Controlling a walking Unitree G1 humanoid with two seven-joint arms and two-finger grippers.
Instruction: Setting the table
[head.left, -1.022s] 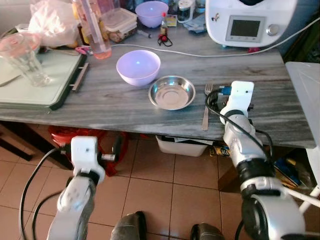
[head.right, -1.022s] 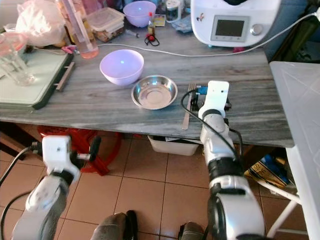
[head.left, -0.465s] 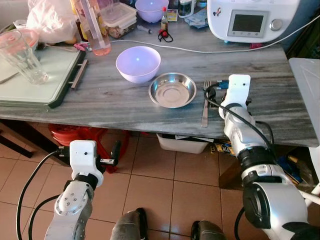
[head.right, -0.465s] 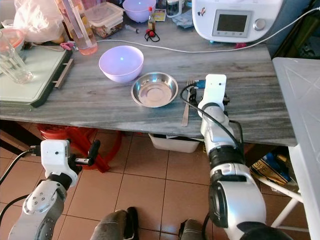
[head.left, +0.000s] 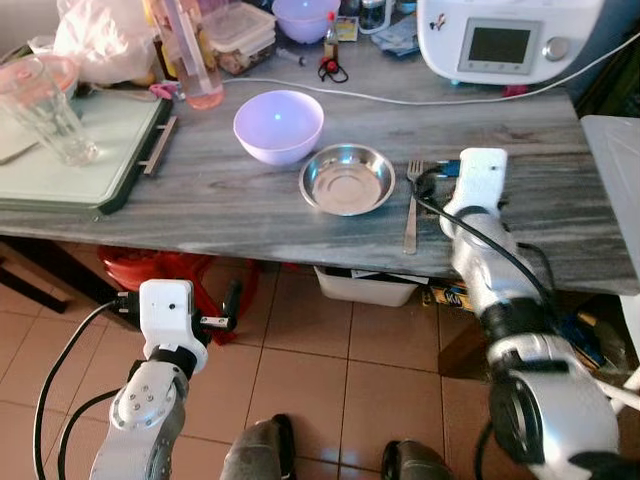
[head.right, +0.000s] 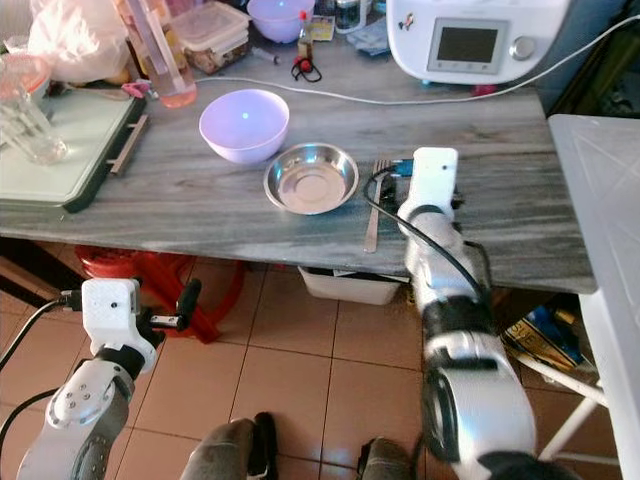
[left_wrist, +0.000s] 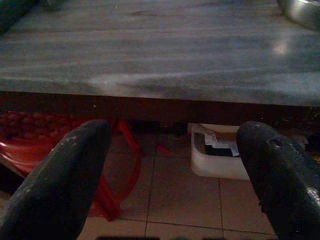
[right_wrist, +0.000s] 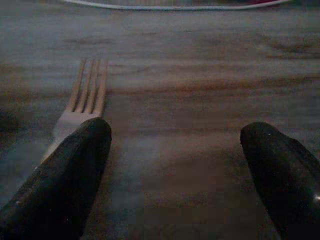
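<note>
Grey streaked table (head.left: 200, 205): steel dish (head.left: 346, 180), fork (head.left: 411, 208) just right. Right gripper (right_wrist: 175, 165) spread beside tines; left gripper (left_wrist: 170, 165) spread below.

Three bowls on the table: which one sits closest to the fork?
The steel bowl, shiny and shallow, just left of the fork. The lilac bowl sits farther left; the small purple bowl is at the back.

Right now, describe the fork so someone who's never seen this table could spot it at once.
On the grey wood-grain table, find the white kitchen appliance with a screen at the back right, then come toward the front edge. There the fork lies flat, tines pointing toward the appliance, between the steel bowl and the right gripper. It is the one long, thin piece among round bowls.
</note>
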